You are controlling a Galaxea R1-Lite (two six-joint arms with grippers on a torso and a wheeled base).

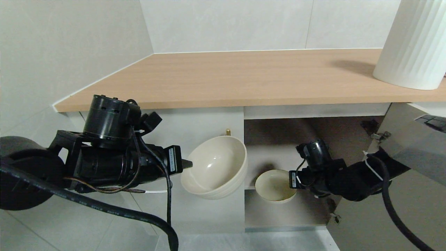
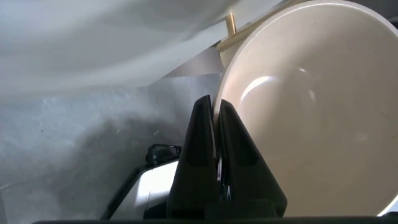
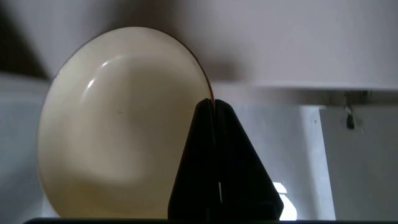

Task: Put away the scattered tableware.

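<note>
Counter (image 1: 244, 76): light wood, set into a corner of pale tiled walls (image 1: 69, 45); white ribbed vessel (image 1: 414, 45) far right.
Left tool (image 1: 190, 163): clamped on large bowl (image 1: 216, 167) rim.
Right tool (image 1: 292, 179): clamped on small bowl (image 1: 273, 184) rim, at open cabinet (image 1: 278, 212).

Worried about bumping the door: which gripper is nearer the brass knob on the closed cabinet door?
Left. The left gripper, shut on the large bowl, sits below the brass knob, to its left; the right gripper holds the small bowl in the open cabinet, farther off.
</note>
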